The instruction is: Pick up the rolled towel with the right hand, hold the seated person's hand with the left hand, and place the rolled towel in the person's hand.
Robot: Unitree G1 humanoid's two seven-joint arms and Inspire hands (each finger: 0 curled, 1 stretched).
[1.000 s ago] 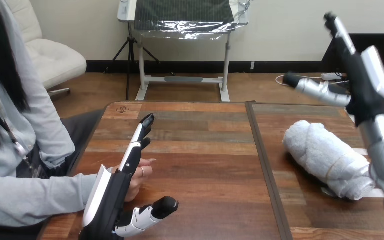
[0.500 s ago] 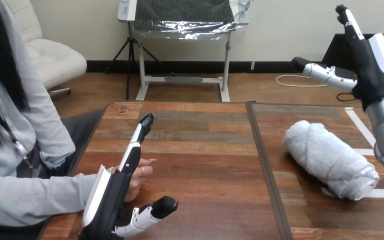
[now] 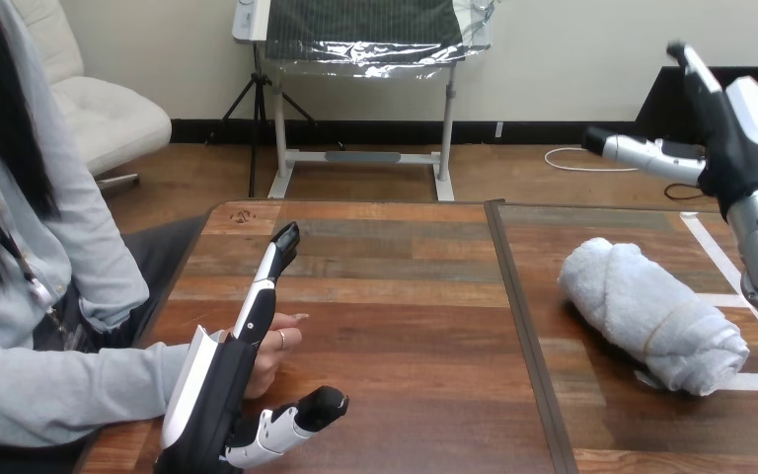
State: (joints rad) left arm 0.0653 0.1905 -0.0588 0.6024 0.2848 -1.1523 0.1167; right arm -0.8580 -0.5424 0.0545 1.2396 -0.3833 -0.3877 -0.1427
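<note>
Left hand (image 3: 212, 385), fingers straight, stands beside the person's hand (image 3: 278, 346); right hand (image 3: 735, 138), also straight-fingered, hangs raised, well apart from the white rolled towel (image 3: 651, 314).

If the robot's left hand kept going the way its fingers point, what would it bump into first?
Probably nothing: the left hand points forward over bare table, and the way looks free to the far edge. The towel lies well off to the right.
</note>
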